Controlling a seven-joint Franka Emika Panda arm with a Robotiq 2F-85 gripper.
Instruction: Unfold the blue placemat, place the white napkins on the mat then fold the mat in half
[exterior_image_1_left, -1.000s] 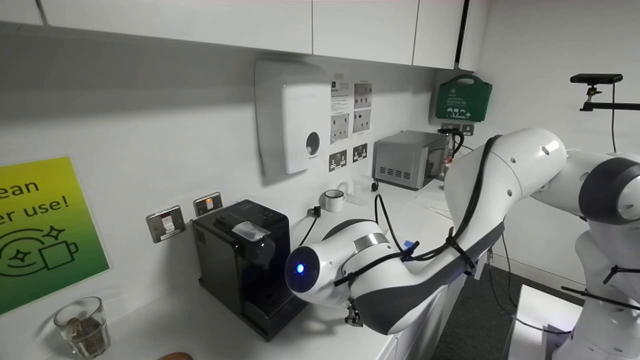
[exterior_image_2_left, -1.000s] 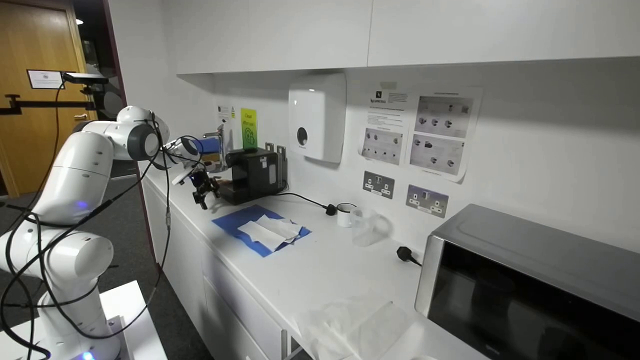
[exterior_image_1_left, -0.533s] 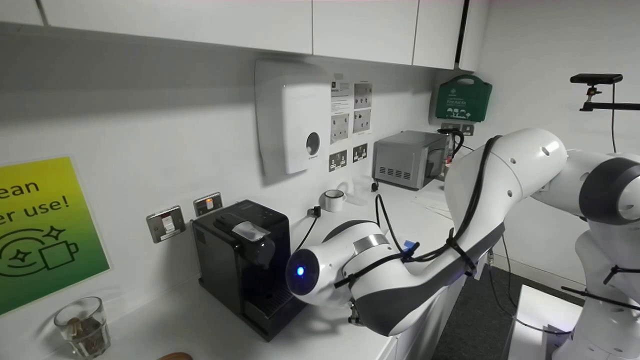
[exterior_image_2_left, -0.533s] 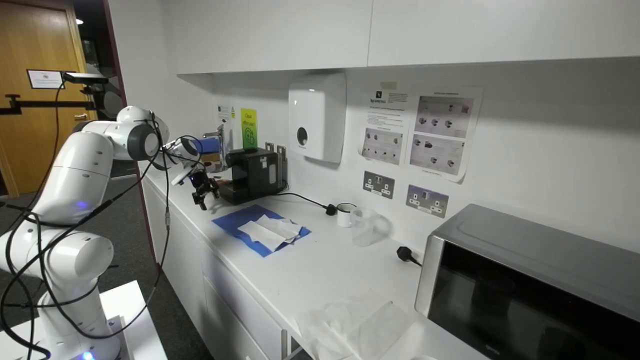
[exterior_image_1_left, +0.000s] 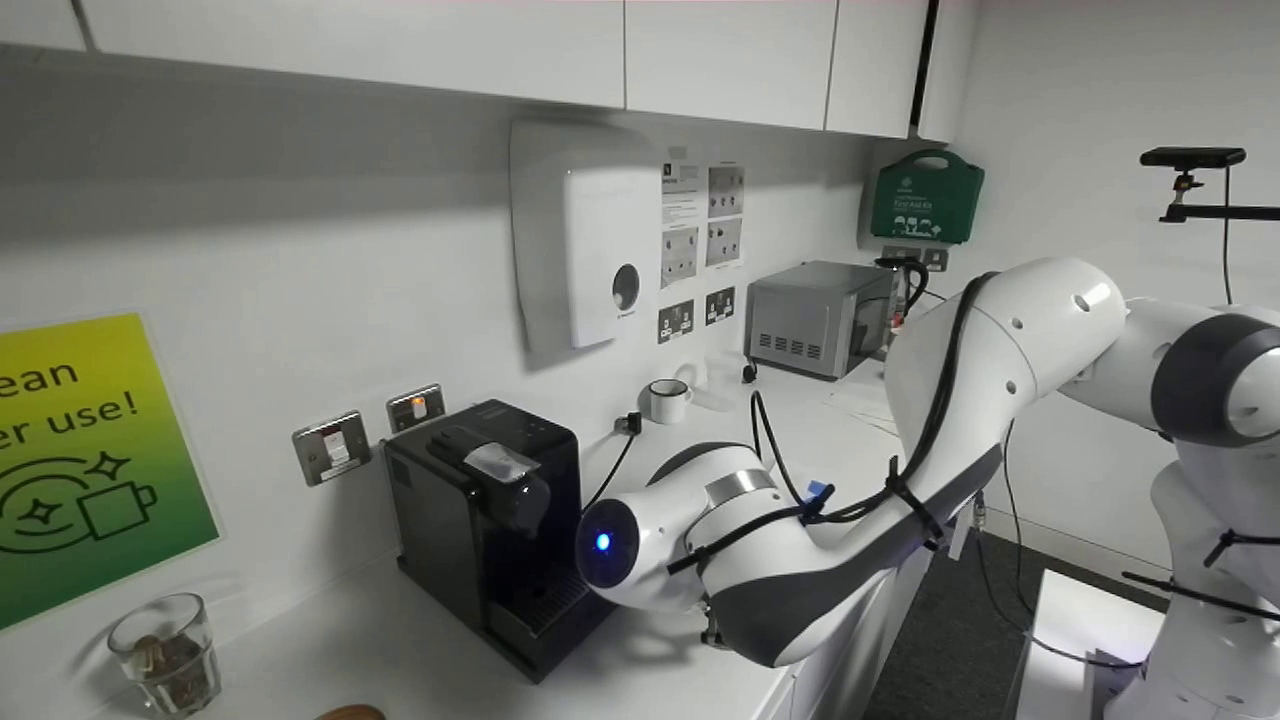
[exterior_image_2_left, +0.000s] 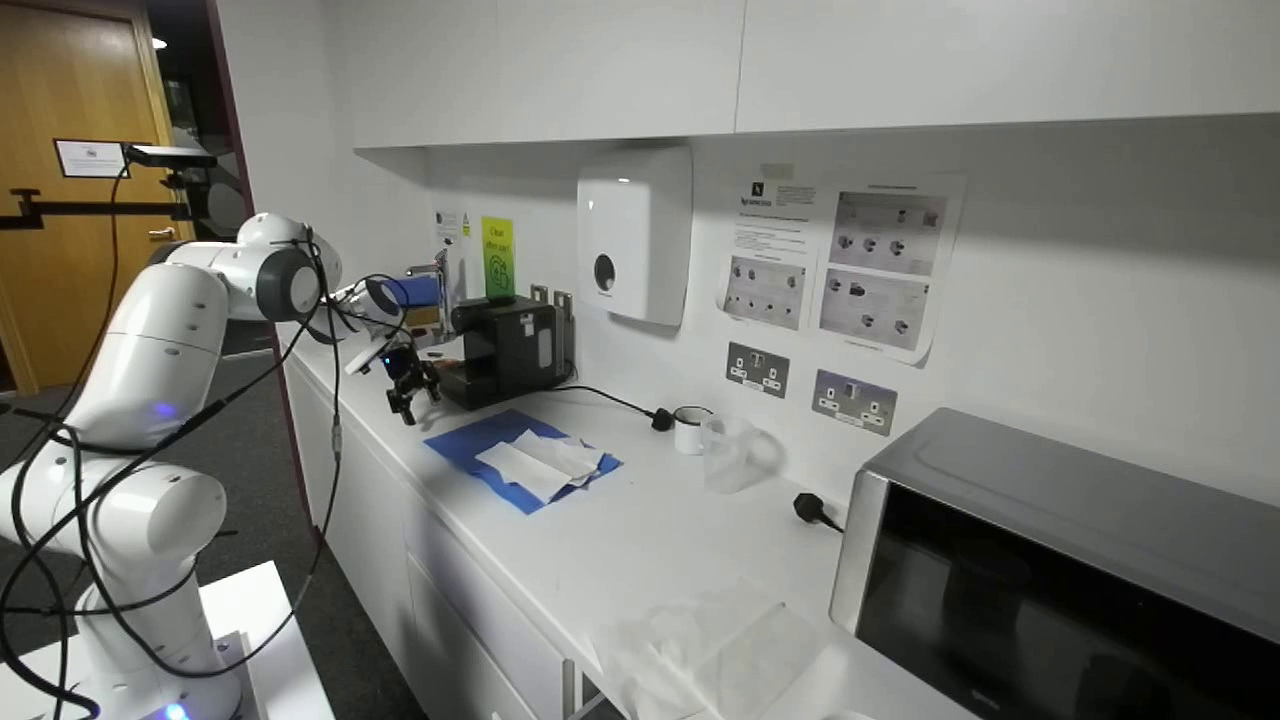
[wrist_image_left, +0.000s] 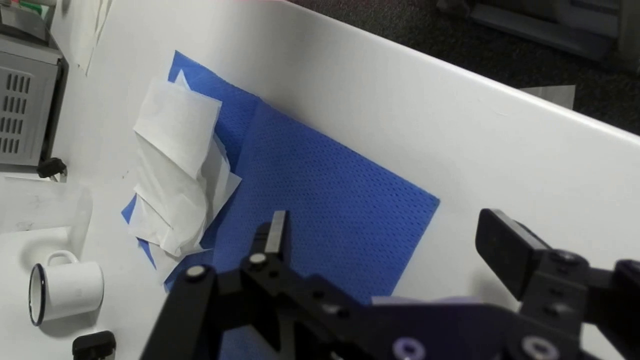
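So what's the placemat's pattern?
The placemat is blue with small darker flecks, clearest in the wrist view.

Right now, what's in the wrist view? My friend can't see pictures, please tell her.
Rumpled, thin white napkins lie on one end of a dimpled blue rectangular placemat, spread on a white counter. The open black two-fingered gripper shows at the bottom, holding nothing; a white mug with a dark rim stands at left.

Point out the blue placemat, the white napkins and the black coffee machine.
Blue placemat (wrist_image_left: 327, 200), wrist view: its bare area.
White napkins (wrist_image_left: 175, 175), wrist view: middle of the pile.
Black coffee machine (exterior_image_1_left: 445, 540), in an exterior view: its side panel.
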